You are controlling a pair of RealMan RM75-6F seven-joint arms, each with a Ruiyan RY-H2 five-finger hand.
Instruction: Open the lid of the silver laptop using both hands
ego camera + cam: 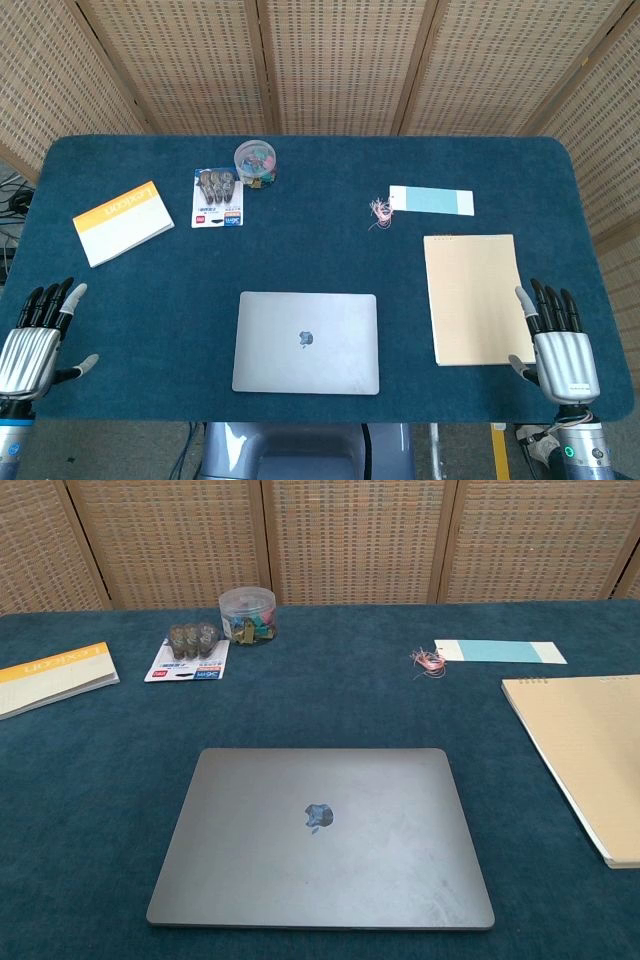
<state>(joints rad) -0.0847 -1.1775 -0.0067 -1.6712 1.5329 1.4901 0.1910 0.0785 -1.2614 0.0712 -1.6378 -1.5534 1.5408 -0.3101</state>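
From the head view, the left hand and the right hand hover over the near corners of the blue table, fingers spread and holding nothing. The silver laptop lies shut between them, well apart from both.

From the chest view, neither hand shows. The laptop sits closed on the carpeted surface, a tan notebook to one side, wicker screens behind.

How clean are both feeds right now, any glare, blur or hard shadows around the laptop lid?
Head view: even soft light, silver laptop sharp, no glare, left hand and right hand crisp. Chest view: lid reads darker grey with faint smudgy sheen, no hard shadows; notebook cropped at the right edge.
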